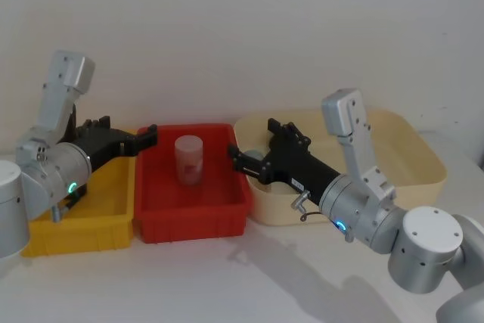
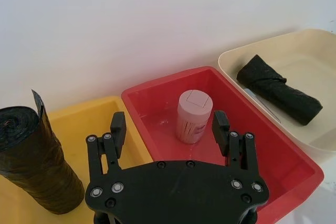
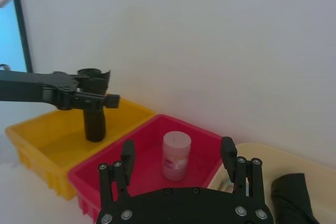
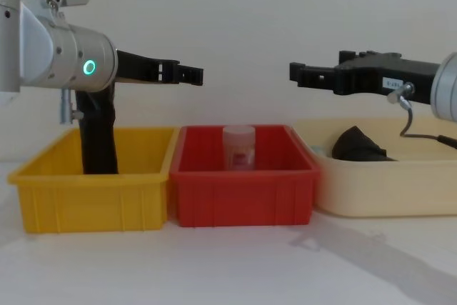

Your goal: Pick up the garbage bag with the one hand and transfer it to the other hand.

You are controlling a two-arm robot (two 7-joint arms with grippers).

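While the garbage bag (image 2: 277,88) lies in the cream tub (image 2: 315,51), left gripper (image 2: 168,125) and right gripper (image 3: 177,154) hover, fingers apart.

Head view: high, angled down over 3 bins. Chest view: low, level, side-on across the rectangular red plastic bin (image 4: 243,180). Both wrist views: close behind their own fingers, facing the same red bin (image 2: 273,145) (image 3: 142,163).

It looked like a robot test bench in a lab rather than a home. A bare white wall (image 1: 227,28) backed a plain white table (image 1: 227,285). Three plastic bins sat in a row along it: yellow (image 4: 93,198), red (image 4: 243,191) and cream (image 4: 400,183). Two silver arms (image 1: 355,194) reached over them.
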